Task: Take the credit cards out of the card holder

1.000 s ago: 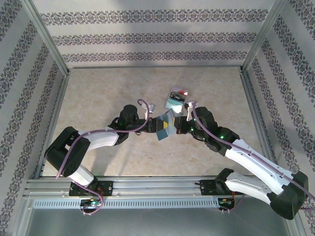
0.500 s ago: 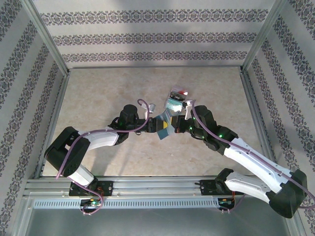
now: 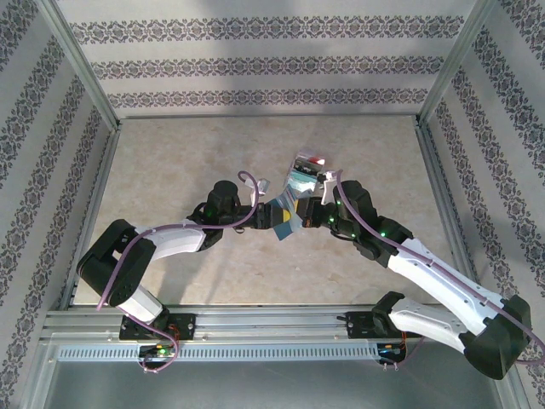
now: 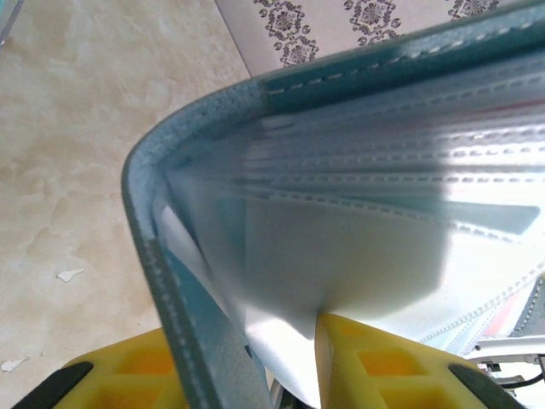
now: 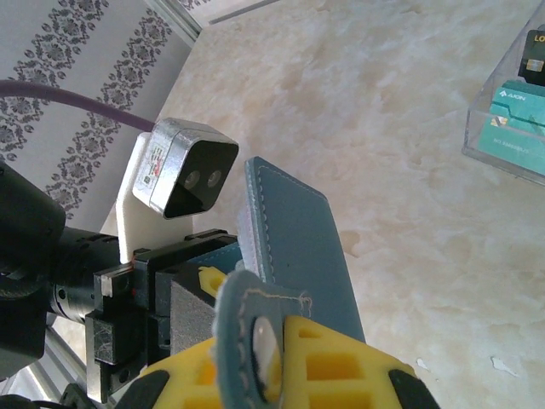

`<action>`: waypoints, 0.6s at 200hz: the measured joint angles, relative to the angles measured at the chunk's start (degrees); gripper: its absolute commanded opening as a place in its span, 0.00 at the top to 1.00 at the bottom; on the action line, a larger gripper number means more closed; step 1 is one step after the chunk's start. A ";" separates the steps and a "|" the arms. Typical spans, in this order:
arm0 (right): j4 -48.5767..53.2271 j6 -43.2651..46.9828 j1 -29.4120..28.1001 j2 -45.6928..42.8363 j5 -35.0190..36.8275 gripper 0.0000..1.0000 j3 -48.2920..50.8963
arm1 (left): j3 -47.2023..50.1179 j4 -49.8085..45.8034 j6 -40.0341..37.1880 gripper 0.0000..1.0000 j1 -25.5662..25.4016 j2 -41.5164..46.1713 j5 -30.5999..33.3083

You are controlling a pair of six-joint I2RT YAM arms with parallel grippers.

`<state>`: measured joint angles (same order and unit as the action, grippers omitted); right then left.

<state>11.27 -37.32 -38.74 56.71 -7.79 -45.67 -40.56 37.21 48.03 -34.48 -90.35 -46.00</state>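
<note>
**Inspector:** Report the work surface and your arms.

**Operator:** Beige marbled table. My two arms meet over its middle, wrists facing each other.

**Inspector:** Where is the card holder?

**Operator:** The blue-grey card holder hangs between my two pincers, clear of the table and spread at the fold. My left wrist view shows its stitched inner pockets fanned apart. I cannot tell whether any card sits in them.

**Inspector:** State of each pincer?

**Operator:** My left pincer is part open around the edge of one panel, with a yellow pad on either side of it. My right pincer is closed tight on the holder's small strap tab.

**Inspector:** And the cards?

**Operator:** The credit cards lie in a clear box on the table, just beyond the holder and not touching it. A teal card is uppermost, and some red shows at the far end.
</note>
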 measured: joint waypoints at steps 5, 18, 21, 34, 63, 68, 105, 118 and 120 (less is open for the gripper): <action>-0.22 -0.04 0.02 0.00 -0.17 1.00 0.09 | -0.02 0.00 -0.02 0.64 0.00 0.00 0.00; -0.48 -0.24 0.37 0.00 -0.48 1.00 0.22 | -0.09 0.00 -0.02 0.59 0.00 0.00 -0.04; -0.50 -0.24 0.39 0.00 -0.50 1.00 0.22 | -0.09 0.04 0.00 0.57 0.00 0.00 -0.02; -0.83 -0.26 0.39 -0.04 -0.50 1.00 0.33 | -0.15 0.02 -0.09 0.48 0.00 0.00 -0.04; -0.94 -0.48 0.76 -0.61 -0.42 1.00 1.18 | -0.17 0.22 0.46 0.32 0.00 0.00 -0.09; -0.90 -0.61 0.79 -0.81 -0.20 1.00 1.33 | -0.17 0.39 0.42 0.28 -0.02 0.00 -0.15; -1.31 -1.81 1.53 -2.91 0.98 1.00 2.80 | -0.17 2.25 1.42 0.19 -0.02 0.00 -0.55; -1.49 -2.01 1.64 -3.34 1.18 1.00 3.10 | -0.17 3.26 1.95 0.17 -0.02 0.00 -0.74; -1.49 -2.03 1.64 -3.39 1.20 1.00 3.10 | -0.17 3.34 2.01 0.17 -0.02 0.00 -0.79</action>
<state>9.78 -39.35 -37.10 53.32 -6.59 -42.57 -40.73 40.56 50.04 -34.50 -90.35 -46.78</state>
